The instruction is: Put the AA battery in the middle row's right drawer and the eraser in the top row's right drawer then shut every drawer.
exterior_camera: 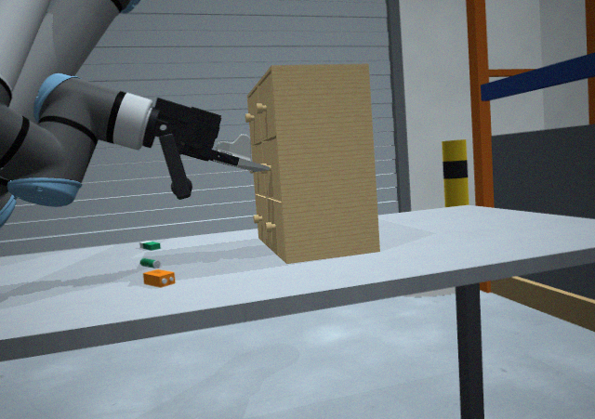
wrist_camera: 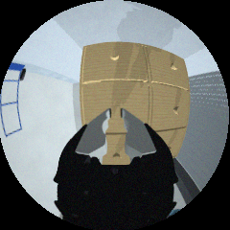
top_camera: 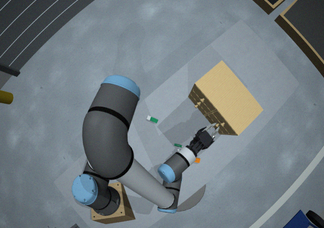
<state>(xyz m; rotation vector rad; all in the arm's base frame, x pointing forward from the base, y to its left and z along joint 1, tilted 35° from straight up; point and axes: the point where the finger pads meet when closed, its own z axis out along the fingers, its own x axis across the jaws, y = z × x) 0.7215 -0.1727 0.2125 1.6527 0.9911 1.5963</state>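
The wooden chest [top_camera: 229,97] [exterior_camera: 326,164] [wrist_camera: 101,69] stands upright, with every drawer that shows looking shut. The wrist view shows it upside down. My gripper [top_camera: 216,126] [exterior_camera: 267,167] [wrist_camera: 115,108] is at the front of the right drawer of the middle row, its narrowed fingers on both sides of that drawer's knob. It looks shut on the knob, though the contact itself is small and partly hidden. The AA battery [top_camera: 177,145] [exterior_camera: 150,263], a green cylinder, lies on the table. The green and white eraser [top_camera: 153,120] [exterior_camera: 152,245] lies farther to the left in the top view.
An orange block-shaped battery [top_camera: 197,160] [exterior_camera: 158,278] lies on the table near the AA battery, partly under the wrist in the top view. The top-row right knob [top_camera: 223,124] [exterior_camera: 260,108] stands out just above my fingers. The table's edge [exterior_camera: 269,304] runs beyond the orange battery.
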